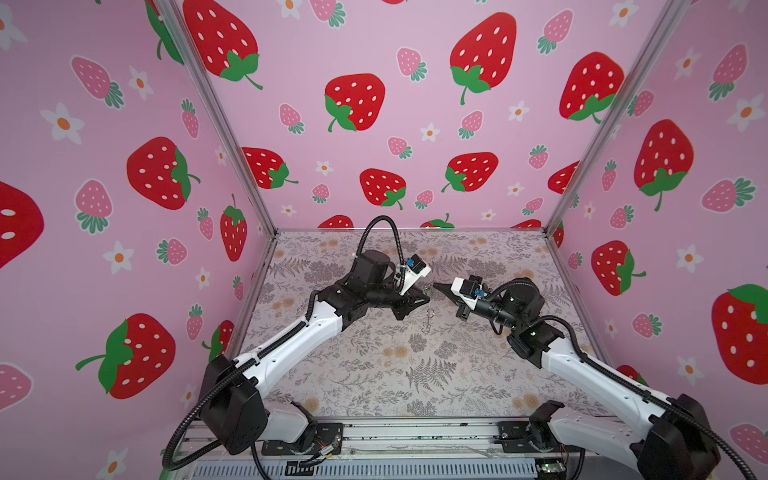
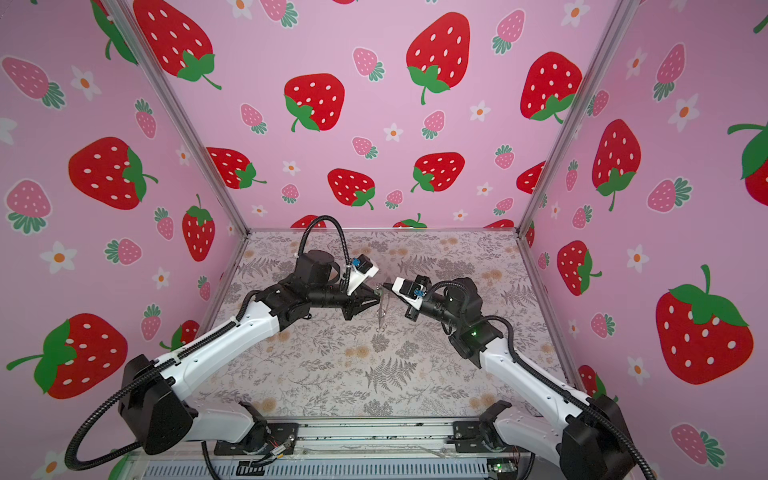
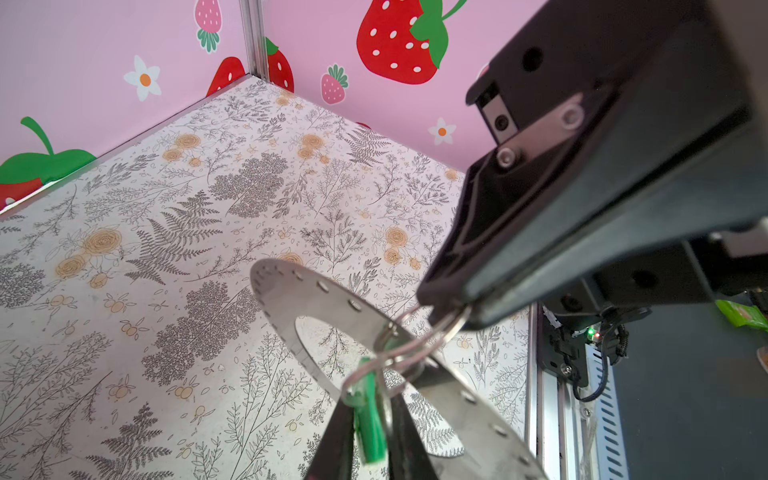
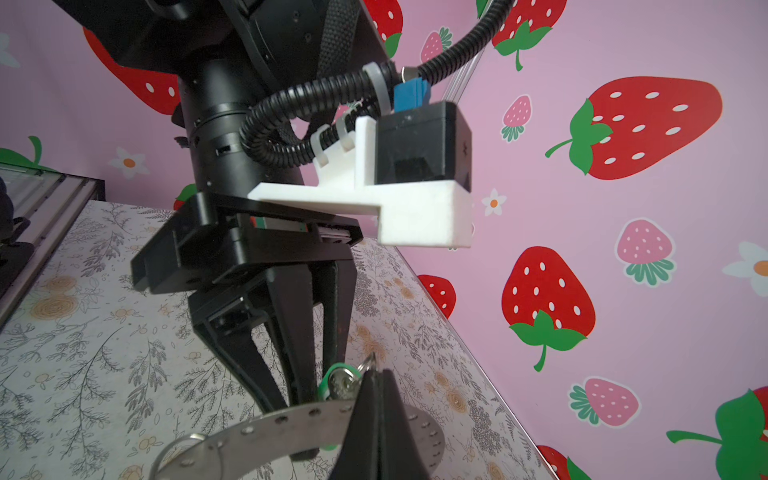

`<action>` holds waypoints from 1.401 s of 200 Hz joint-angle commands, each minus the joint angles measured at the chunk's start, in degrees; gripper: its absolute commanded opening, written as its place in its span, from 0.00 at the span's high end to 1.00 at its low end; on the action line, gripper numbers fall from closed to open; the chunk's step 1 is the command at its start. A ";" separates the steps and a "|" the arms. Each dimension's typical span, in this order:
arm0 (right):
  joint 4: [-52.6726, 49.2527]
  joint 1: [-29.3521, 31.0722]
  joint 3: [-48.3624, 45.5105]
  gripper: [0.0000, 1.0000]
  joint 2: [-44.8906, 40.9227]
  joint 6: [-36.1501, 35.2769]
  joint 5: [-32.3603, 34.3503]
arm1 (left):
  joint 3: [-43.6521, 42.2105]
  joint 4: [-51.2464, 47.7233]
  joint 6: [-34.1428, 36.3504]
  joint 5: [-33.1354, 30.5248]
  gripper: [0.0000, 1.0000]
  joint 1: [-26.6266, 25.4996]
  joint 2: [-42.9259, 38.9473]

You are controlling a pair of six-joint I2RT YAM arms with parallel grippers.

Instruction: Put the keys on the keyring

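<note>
Both grippers meet above the middle of the floral mat. The keyring (image 3: 291, 291), a flat grey metal disc with a wide hole and small edge holes, hangs in the air between them; in both top views it shows edge-on (image 1: 428, 320) (image 2: 381, 316). My right gripper (image 4: 375, 372) (image 3: 446, 313) is shut on a wire loop (image 3: 419, 345) that passes through the disc. My left gripper (image 3: 374, 399) (image 1: 424, 293) has its fingers pressed on either side of the bright green key (image 3: 370, 428) (image 4: 328, 380), which hangs on linked wire loops at the keyring's (image 4: 266, 428) rim.
Pink strawberry walls (image 1: 374, 124) enclose the floral mat (image 1: 395, 374) on three sides. An aluminium rail (image 1: 395, 432) with the two arm bases runs along the front edge. Another small wire loop (image 4: 187, 440) sits further round the disc.
</note>
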 commanded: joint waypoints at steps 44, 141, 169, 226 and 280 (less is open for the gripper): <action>2.50 -0.19 -0.68 1.00 0.03 0.94 -0.52 | 2.85 1.10 -0.78 -2.04 0.78 -0.12 -0.23; 2.67 -0.22 -0.67 1.00 0.21 1.40 -0.71 | 2.10 1.91 -0.28 -1.61 0.83 -0.39 -1.50; 3.38 -0.31 -0.70 1.00 0.73 2.59 -0.30 | 1.66 1.77 0.66 -1.19 0.99 -0.38 -1.33; 4.76 -0.48 -1.42 1.00 0.57 2.63 -1.64 | 4.03 -3.90 5.64 4.00 1.00 -0.39 -0.26; 6.64 -1.17 -3.24 1.00 -0.39 3.23 -3.61 | 9.71 -15.27 13.21 9.03 1.00 0.10 2.50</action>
